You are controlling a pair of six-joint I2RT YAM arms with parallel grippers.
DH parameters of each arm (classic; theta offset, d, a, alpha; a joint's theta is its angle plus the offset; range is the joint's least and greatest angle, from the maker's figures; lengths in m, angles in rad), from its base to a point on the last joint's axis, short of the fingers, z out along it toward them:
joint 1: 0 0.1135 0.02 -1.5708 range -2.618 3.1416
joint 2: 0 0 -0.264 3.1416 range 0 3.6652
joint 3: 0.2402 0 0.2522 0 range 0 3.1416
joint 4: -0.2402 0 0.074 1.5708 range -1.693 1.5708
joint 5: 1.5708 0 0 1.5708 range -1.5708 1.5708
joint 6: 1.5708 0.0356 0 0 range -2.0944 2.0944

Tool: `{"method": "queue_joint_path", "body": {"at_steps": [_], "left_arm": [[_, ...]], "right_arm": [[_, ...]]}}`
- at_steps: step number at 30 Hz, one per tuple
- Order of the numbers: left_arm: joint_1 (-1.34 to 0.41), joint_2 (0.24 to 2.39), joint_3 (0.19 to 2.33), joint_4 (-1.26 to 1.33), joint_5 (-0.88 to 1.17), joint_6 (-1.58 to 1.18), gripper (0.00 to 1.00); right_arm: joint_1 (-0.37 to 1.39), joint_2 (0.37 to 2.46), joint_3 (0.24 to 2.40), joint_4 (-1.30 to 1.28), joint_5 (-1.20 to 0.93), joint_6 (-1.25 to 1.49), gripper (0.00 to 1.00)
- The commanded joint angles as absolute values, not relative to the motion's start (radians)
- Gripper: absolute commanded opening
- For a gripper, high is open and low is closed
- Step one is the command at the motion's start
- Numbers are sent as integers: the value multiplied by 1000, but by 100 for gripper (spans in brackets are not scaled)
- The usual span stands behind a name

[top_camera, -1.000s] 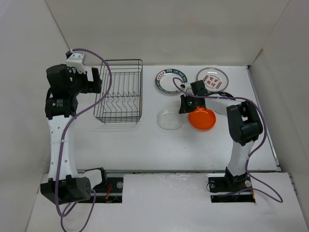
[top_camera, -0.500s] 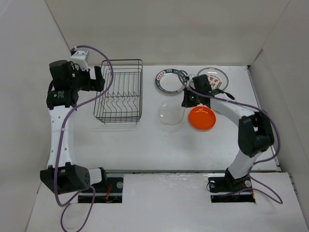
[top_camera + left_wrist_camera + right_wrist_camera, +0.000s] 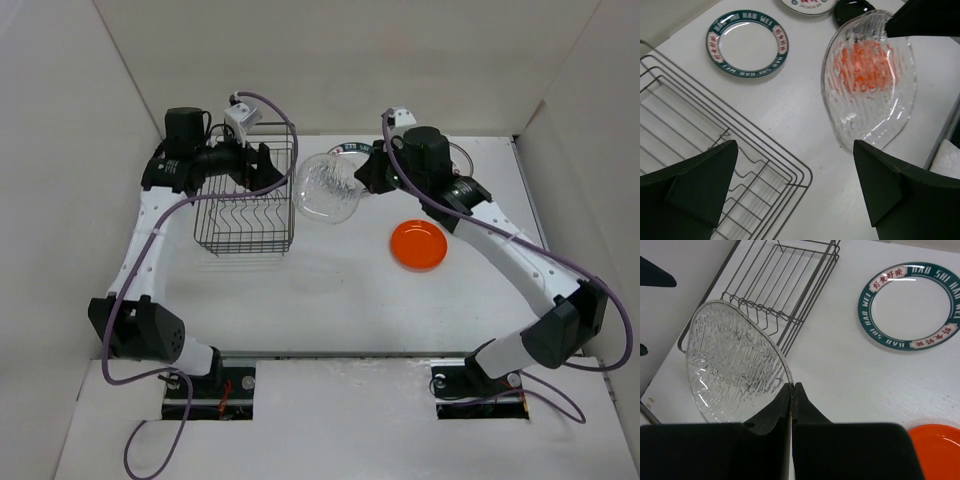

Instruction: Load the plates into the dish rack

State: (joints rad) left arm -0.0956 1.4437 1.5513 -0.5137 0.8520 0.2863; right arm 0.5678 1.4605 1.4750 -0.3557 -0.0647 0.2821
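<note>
My right gripper (image 3: 368, 172) (image 3: 794, 386) is shut on the rim of the clear plate (image 3: 328, 188) (image 3: 732, 362) (image 3: 870, 85). It holds the plate tilted in the air, just right of the dish rack (image 3: 244, 250) (image 3: 809, 177) (image 3: 780, 270). My left gripper (image 3: 268, 160) (image 3: 795, 145) hangs open and empty over the rack's far right corner, facing the clear plate. The orange plate (image 3: 418, 245) (image 3: 935, 450) lies flat on the table. The plate with the blue-green rim (image 3: 746, 44) (image 3: 912, 305) lies behind it. At the back lie the red-marked plate (image 3: 807, 4) and the black plate (image 3: 852, 7).
The dark wire rack holds no plates, and its divider prongs stand bare. White walls close in the table at the left, back and right. My right arm stretches across the back right of the table, over the plates lying there.
The right arm has lifted the clear plate off the table and carried it left and back toward the rack, tilting it up. The left arm swung right over the rack.
</note>
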Motion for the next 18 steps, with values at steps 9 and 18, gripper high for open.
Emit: {"method": "queue_joint_path", "body": {"at_steps": [9, 18], "left_arm": [[-127, 1513, 1594, -492, 1068, 275, 90], [-127, 1534, 1594, -512, 1089, 284, 46]], "right_arm": [[595, 1440, 1422, -131, -169, 345, 0], [623, 1453, 1413, -67, -204, 345, 0]]}}
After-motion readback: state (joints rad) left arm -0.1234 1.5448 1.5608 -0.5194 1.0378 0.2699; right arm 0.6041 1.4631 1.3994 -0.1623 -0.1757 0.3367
